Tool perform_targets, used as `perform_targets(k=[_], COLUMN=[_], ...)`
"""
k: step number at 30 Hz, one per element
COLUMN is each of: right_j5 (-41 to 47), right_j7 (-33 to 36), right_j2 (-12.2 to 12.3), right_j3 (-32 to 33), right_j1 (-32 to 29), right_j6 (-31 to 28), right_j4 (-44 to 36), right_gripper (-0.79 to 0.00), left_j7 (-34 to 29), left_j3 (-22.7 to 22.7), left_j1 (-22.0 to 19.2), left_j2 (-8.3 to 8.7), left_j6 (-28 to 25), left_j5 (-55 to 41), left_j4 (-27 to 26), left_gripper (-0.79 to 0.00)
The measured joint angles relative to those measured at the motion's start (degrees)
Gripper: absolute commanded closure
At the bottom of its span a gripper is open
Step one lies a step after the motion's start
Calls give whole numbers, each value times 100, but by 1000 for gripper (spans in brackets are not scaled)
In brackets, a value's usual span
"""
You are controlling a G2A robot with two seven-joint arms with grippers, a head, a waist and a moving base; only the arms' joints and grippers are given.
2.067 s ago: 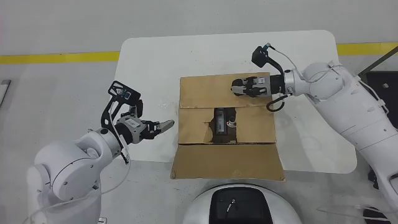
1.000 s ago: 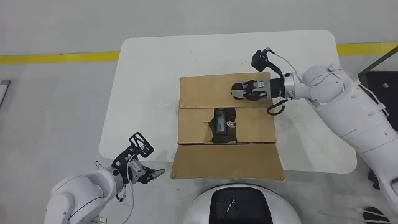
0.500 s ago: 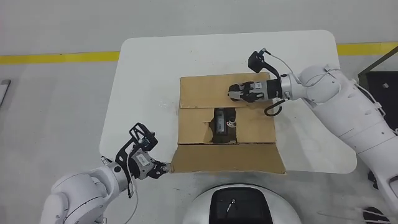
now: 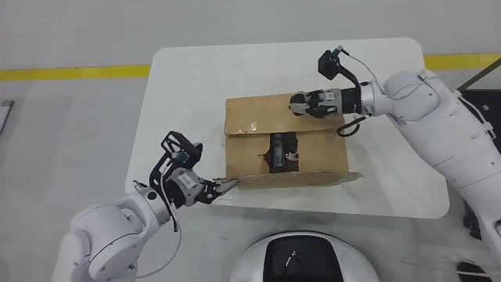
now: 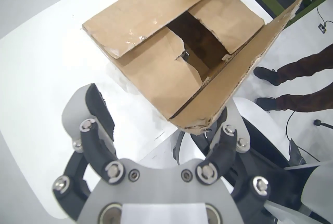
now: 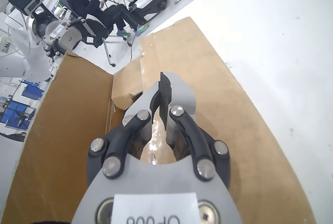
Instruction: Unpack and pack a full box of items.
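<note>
Here a white worktop (image 4: 188,86) with rounded corners is seen. A brown cardboard box (image 4: 321,153) is set on it, midway between the left and right edges and closer to the near edge than to the far one. The box's near flap (image 4: 297,178) is stood almost upright along the near side. The far flap (image 4: 258,113) is folded over the top and is tilted up a little at its right end. Two shorter inner flaps are laid flat beneath, with a gap left between them.

The left gripper (image 4: 221,187) is held at the worktop's near edge, by the left corner of the near flap. Its fingers (image 5: 98,105) are spread wide. The torn corner of the flap lies between them and seems to rest against one finger, though the contact is partly hidden.

The right gripper (image 4: 297,103) is placed over the right part of the far flap, with its pads (image 6: 162,95) brought together. Whether cardboard is pinched between them cannot be told.

A white label (image 6: 156,206) with dark print is fixed to the right gripper's base. In the gap, a small dark item (image 4: 280,155) is seen inside the box.
</note>
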Motion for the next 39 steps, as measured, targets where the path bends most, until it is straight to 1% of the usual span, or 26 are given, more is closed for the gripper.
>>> perform_targets(k=[5,8,13,17,20,23,34,39], right_j5=[-184,-328,-613,-916,-937,-952,-583,-547], right_j7=[42,94,-11,-430,-629,-681,-667,-560], right_j2=[152,207,198,131,87,54,-19,-53], right_j3=[373,452,289,82,-30,-124,-328,-440], right_j1=[-243,-440,-646,-715,-722,-692,-727,-707], right_j6=[171,344,627,709,653,628,343,512], right_j4=[-549,-886,-1090,-1026,-927,-829,-852,-771], right_gripper=[0,0,0,0,0,0,0,0], left_j7=[23,80,189,176,148,130,77,80], left_j3=[581,918,1311,1547,1625,1632,1470,1478], left_j1=[-461,-635,-897,-1091,-1177,-1203,-1173,-1171], left_j2=[-35,-65,-112,-147,-165,-172,-169,-173], left_j6=[591,817,1032,1212,1293,1305,1264,1251], left_j5=[762,1090,1408,1684,1747,1746,1662,1711], left_j4=[324,545,901,1174,1254,1278,1290,1354], left_gripper=[-785,-785,-785,-785,-785,-785,-785,-785])
